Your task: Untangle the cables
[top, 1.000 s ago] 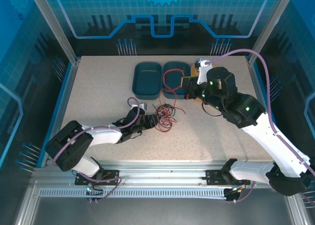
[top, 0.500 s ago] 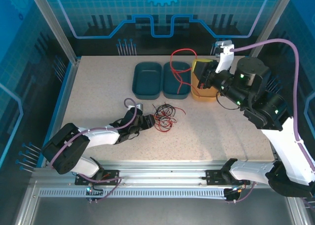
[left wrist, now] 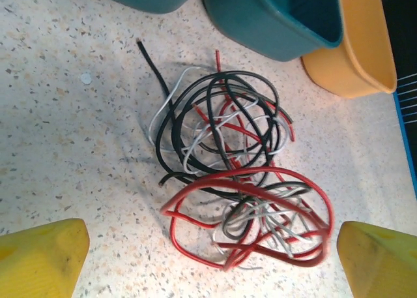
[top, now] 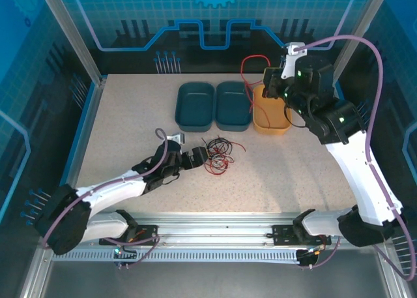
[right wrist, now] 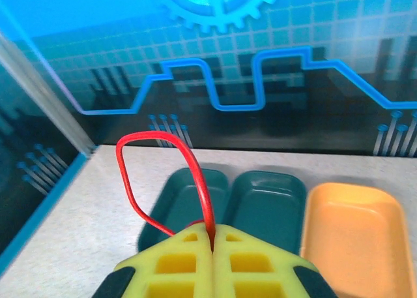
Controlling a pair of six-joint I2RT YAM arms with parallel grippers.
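Looking down from the top external view, the right gripper (top: 270, 89) hangs over the orange tray (top: 273, 123) at the far side of the table (top: 130, 115), with a single red cable (top: 244, 73) looping up from it. The remaining cables (top: 218, 156) lie in a small tangle near the table's middle, just ahead of the left gripper (top: 197, 158).

From the left wrist, the left gripper (left wrist: 208, 262) stands wide, a yellow fingertip (left wrist: 39, 259) on either side of the tangle (left wrist: 234, 200), gripping nothing. Red, black and white strands interlace, and one black end (left wrist: 151, 62) pokes out free.

From the right wrist, the right gripper (right wrist: 213, 242) is pinched tight on the red cable (right wrist: 130, 174), with the two teal trays (right wrist: 270, 203) and the orange tray (right wrist: 352, 226) ahead of it.

The separated cable looks ready to be dropped. Lowering it well inside a tray's rim before letting go should keep the springy loop from flopping out. For the heap, taking a free end such as the black one should draw a strand out cleanly, whereas a grab at the middle would likely tighten the knot
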